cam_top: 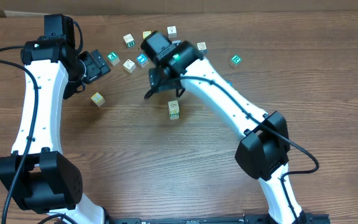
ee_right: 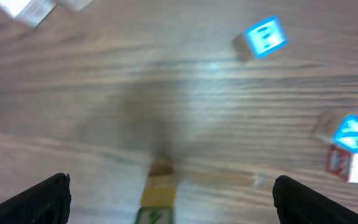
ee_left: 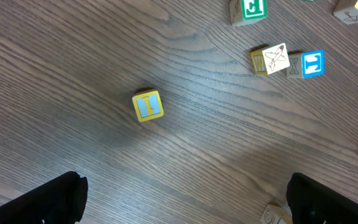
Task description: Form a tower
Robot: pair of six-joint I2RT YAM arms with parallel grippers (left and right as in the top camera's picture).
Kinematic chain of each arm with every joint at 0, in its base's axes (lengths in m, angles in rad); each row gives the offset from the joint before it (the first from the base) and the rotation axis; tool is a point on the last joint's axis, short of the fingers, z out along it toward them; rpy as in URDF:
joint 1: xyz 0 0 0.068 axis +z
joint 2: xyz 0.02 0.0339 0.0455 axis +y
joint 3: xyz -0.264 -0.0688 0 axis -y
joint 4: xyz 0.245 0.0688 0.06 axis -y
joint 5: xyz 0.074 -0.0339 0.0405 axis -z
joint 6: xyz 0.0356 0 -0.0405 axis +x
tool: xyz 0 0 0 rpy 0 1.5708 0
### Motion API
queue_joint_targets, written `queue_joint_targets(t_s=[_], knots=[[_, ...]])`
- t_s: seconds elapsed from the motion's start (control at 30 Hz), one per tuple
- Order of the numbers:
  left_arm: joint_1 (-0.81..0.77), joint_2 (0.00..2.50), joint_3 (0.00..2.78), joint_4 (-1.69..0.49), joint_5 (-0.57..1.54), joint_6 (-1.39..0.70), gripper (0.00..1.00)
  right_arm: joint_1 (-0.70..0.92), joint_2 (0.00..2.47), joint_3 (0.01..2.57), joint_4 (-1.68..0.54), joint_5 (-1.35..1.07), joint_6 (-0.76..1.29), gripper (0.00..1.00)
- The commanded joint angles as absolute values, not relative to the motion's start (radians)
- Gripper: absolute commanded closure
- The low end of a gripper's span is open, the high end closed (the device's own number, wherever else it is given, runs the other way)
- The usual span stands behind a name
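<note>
The tower (cam_top: 174, 110) is a narrow stack of wooden cubes standing near the table's middle, with a pale top and a green printed face. In the blurred right wrist view the tower (ee_right: 159, 196) stands low between my wide-apart fingers. My right gripper (cam_top: 163, 88) hangs open just behind and above it, holding nothing. My left gripper (cam_top: 102, 64) is open at the back left. In its wrist view a loose yellow cube with a blue face (ee_left: 148, 105) lies ahead of the empty left gripper (ee_left: 185, 205).
Several loose cubes lie along the back: a green one (cam_top: 113, 58), a pale one (cam_top: 129, 65), a blue one (cam_top: 142, 60) and another green one (cam_top: 235, 60) at the right. A yellow cube (cam_top: 97, 99) sits alone at the left.
</note>
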State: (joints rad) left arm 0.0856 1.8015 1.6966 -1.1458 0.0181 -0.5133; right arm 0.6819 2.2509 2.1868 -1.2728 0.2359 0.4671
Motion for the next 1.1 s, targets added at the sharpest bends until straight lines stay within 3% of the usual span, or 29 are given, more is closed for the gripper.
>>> queue_joint_targets(t_s=[0.0,0.67,1.07], knots=[[0.084,1.813,1.697,-1.148,0.012,-0.494,0.00,0.595,2.239,2.214,-1.279,0.268,0.467,0.00],[0.084,1.813,1.697,-1.148,0.012,-0.494,0.00,0.278,2.239,2.212,-1.399,0.202,0.466,0.00],[0.084,1.813,1.697,-1.148,0.012,-0.494,0.00,0.232,2.239,2.167,-1.420,0.083,0.423,0.00]])
